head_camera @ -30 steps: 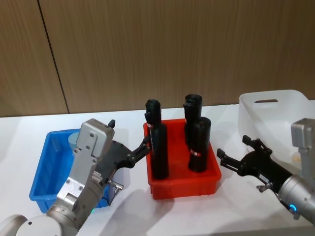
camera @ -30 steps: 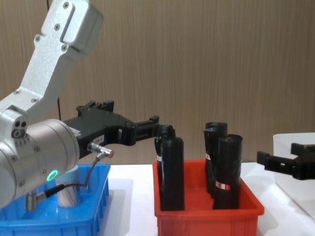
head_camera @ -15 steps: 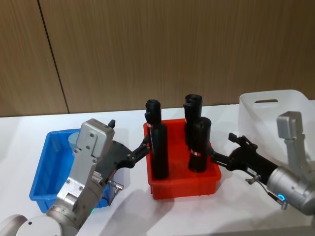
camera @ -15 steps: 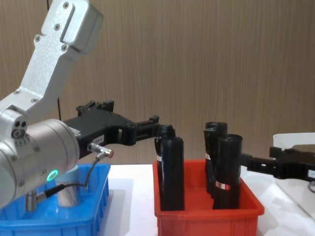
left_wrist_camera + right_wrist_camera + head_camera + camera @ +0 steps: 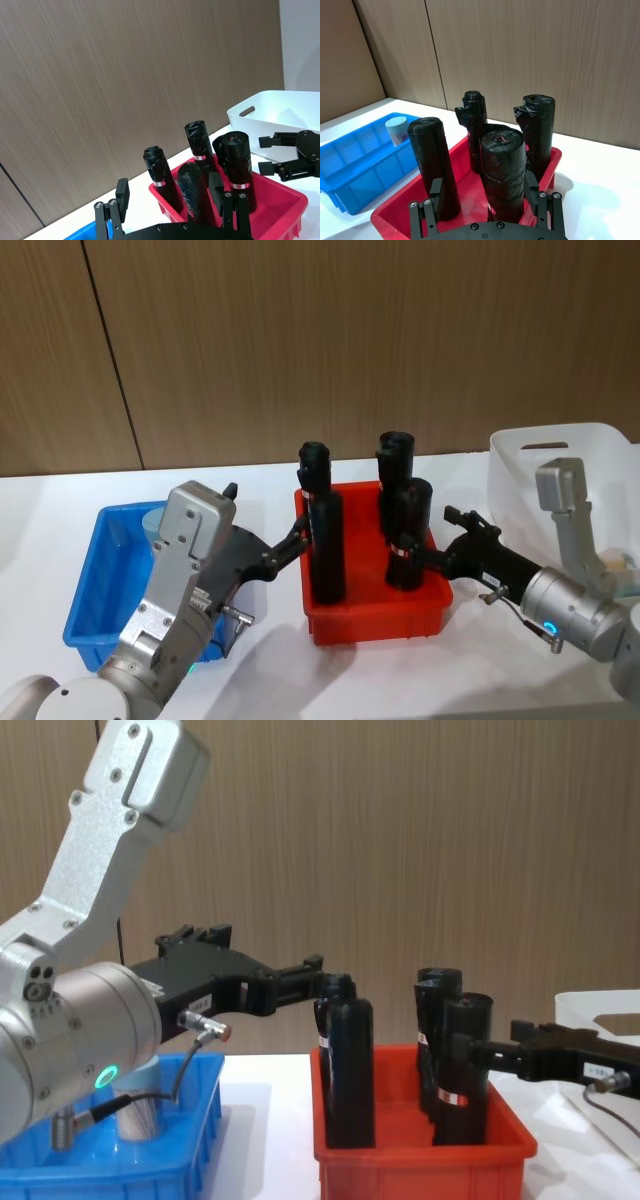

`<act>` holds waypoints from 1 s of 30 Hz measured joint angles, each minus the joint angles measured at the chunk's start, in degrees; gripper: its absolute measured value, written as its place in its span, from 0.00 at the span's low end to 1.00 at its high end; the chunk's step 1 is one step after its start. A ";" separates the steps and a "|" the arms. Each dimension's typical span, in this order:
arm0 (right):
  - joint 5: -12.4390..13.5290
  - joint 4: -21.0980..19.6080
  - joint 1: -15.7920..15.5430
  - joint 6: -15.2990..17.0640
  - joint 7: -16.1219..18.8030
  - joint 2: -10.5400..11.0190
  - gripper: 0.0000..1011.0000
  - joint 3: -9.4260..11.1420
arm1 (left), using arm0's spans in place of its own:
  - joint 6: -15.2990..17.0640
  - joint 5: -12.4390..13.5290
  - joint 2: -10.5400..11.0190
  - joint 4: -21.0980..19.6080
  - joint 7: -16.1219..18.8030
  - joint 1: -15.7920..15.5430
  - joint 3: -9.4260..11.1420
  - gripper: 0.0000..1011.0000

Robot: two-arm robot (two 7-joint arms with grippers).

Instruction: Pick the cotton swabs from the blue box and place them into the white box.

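One cotton swab tub (image 5: 396,129) with a pale blue lid stands at the far end of the blue box (image 5: 95,580); in the chest view the tub (image 5: 140,1108) shows behind my left arm. My left gripper (image 5: 292,540) hovers open between the blue box and the red bin, empty, its fingers (image 5: 122,195) wide apart. My right gripper (image 5: 445,542) is open at the red bin's right side. Its fingers (image 5: 436,192) stand either side of the front right roll of black bags (image 5: 502,167) without closing on it. The white box (image 5: 560,455) stands at the far right.
A red bin (image 5: 375,615) in the middle holds several tall rolls of black plastic bags, standing between the blue and white boxes. A wood-panelled wall runs close behind the white table.
My right gripper has moved left from beside the white box to the red bin's front right roll of bags. The left arm has not moved.
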 joint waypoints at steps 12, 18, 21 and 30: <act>-0.96 5.56 3.86 -1.45 0.38 -1.49 0.99 -0.63 | 0.00 0.00 0.00 0.00 0.00 0.00 0.00 0.99; -1.36 7.84 5.38 -2.15 0.37 -1.91 0.99 -0.68 | 0.00 0.00 0.00 0.00 0.00 0.00 0.00 0.99; -1.53 8.72 5.95 -2.43 0.39 -2.08 0.99 -0.75 | 0.00 0.00 0.00 0.00 0.00 0.00 0.00 0.99; -2.55 12.42 8.39 -3.55 0.58 -3.03 0.99 -1.33 | 0.00 0.00 0.00 0.00 0.00 0.00 0.00 0.99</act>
